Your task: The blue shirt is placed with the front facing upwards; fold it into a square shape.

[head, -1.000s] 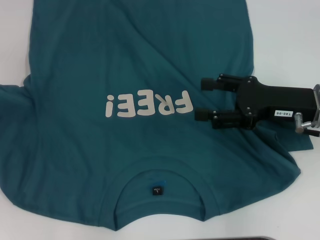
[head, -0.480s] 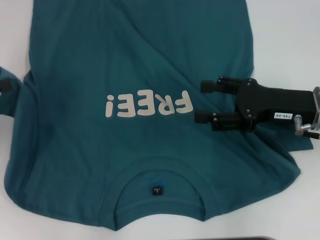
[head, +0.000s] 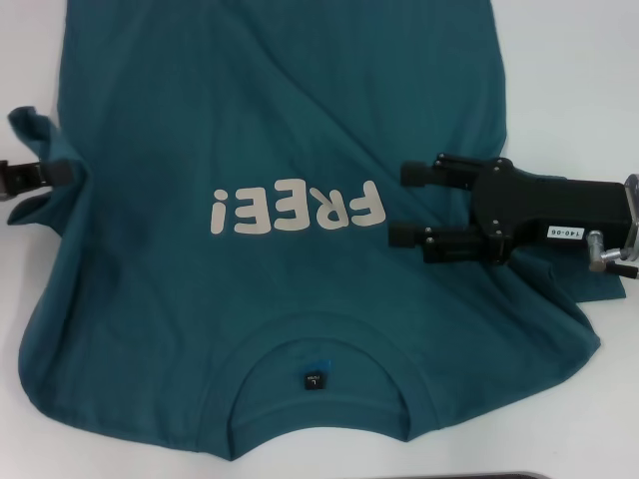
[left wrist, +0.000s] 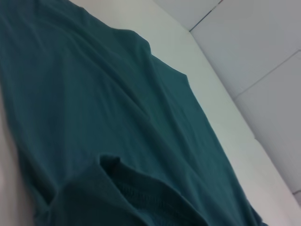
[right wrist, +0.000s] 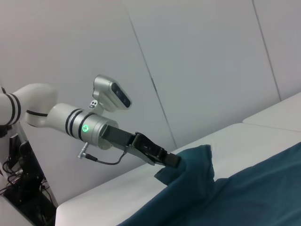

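The large dark teal-blue cotton short-sleeved shirt (head: 280,200) lies print-up on the white table (head: 579,80), its off-white "FREE!" chest print (head: 298,210) in the middle and the ribbed round collar (head: 319,394) on the robot's side of that print. Over the last second the sleeve (head: 45,150) to the left of the print has been drawn inward, already lifted, and now stands bunched. The left gripper (head: 55,173) has pinched it and is drawing it inward, which I read as the first sleeve fold beginning. The right gripper (head: 399,203) hovers just right of the print, fingers spread and holding nothing, barely moved.

The right wrist view shows what the head view crops: the left gripper (right wrist: 175,161) clamped on the raised cloth, clear of the table. The left wrist view shows shirt fabric, the white table and the wall behind.
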You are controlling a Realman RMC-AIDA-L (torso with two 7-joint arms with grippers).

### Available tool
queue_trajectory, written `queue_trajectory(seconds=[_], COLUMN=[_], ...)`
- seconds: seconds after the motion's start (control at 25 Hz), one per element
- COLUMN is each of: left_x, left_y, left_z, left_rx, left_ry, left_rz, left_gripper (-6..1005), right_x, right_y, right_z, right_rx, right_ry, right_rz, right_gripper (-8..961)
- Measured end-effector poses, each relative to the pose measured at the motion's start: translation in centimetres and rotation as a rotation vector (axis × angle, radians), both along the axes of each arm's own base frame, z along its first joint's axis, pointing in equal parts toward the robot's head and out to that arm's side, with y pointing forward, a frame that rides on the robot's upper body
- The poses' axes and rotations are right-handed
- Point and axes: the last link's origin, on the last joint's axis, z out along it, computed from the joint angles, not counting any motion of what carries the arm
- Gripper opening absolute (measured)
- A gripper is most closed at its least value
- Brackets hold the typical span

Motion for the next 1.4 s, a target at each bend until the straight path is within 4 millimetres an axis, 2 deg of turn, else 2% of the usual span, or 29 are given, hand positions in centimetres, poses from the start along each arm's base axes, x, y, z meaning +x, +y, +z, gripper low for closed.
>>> queue_trajectory(seconds=[0.28,0.44,0.68,0.92,1.12,1.4], left_x=[1.3,1.9,1.4,0.3,-0.2,-0.9], left_y=[0.7,1.0,0.8,-0.1,-0.8,-1.0], left_z=[-2.1,-2.9,-2.6,-2.2,-2.1,-2.3], left_rx=[-0.079,-0.096,-0.074,-0.066,-0.069,-0.079], left_ry=[-0.043,-0.045,-0.030,0.008,0.020,0.058], left_rz=[-0.033,-0.052,-0.048,-0.046,-0.049,-0.044], left_gripper=[40,123,248,460,699,705], right_x=[0.1,0.0,0.1,0.1,0.1,0.1], right_y=[-0.1,-0.1,-0.1,-0.1,-0.1,-0.1], right_z=[0.0,-0.1,-0.1,0.0,0.0,0.0], right_rx=[-0.001,-0.003,-0.002,0.000,0.003,0.000], right_ry=[-0.001,-0.001,-0.001,0.000,0.000,0.000], right_rz=[-0.002,-0.001,-0.001,-0.002,-0.005,-0.003], right_gripper=[914,914,912,912,912,912])
